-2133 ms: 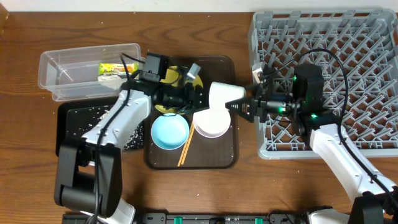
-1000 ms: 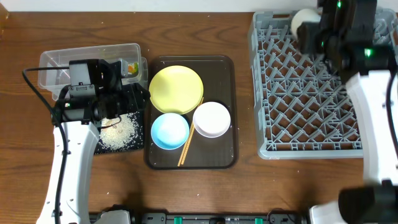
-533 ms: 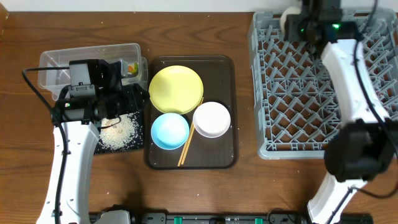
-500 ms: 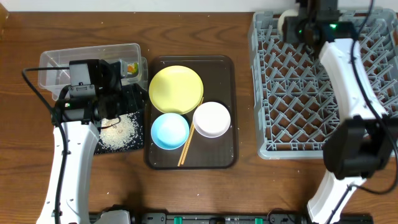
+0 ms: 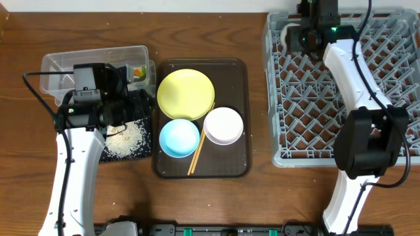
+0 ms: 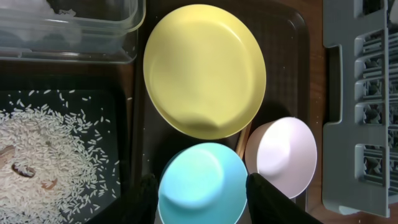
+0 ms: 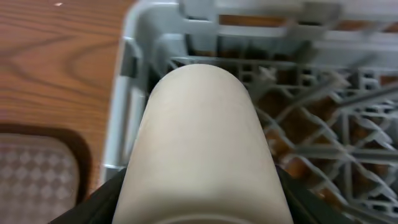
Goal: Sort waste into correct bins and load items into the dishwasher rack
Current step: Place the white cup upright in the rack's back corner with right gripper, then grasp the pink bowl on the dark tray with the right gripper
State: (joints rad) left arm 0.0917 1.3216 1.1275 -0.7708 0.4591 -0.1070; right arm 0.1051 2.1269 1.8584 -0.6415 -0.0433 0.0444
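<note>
My right gripper (image 5: 296, 36) is shut on the small white cup (image 5: 287, 34) and holds it on its side over the far left corner of the grey dishwasher rack (image 5: 328, 157). In the right wrist view the cup (image 7: 202, 137) fills the space between my fingers (image 7: 199, 202). The yellow plate (image 5: 186, 94), light blue bowl (image 5: 179, 137), white bowl (image 5: 224, 126) and chopsticks (image 5: 195, 156) lie on the brown tray. My left gripper (image 5: 139, 101) is open and empty above the black tray (image 5: 79, 141), which holds rice (image 5: 125, 139). The wrapper (image 5: 136, 71) lies in the clear tub (image 5: 65, 62). I cannot make out the tissue.
The dark brown serving tray (image 5: 236, 167) sits between the bins and the rack. The left wrist view shows the plate (image 6: 204, 68), blue bowl (image 6: 202, 183), white bowl (image 6: 283, 155), rice (image 6: 37, 149) and the rack's edge (image 6: 360, 106). Bare wooden table (image 5: 216, 203) lies in front.
My right gripper has carried the cup leftward along the rack's far edge to its far left corner. The left arm has not moved in the last second.
</note>
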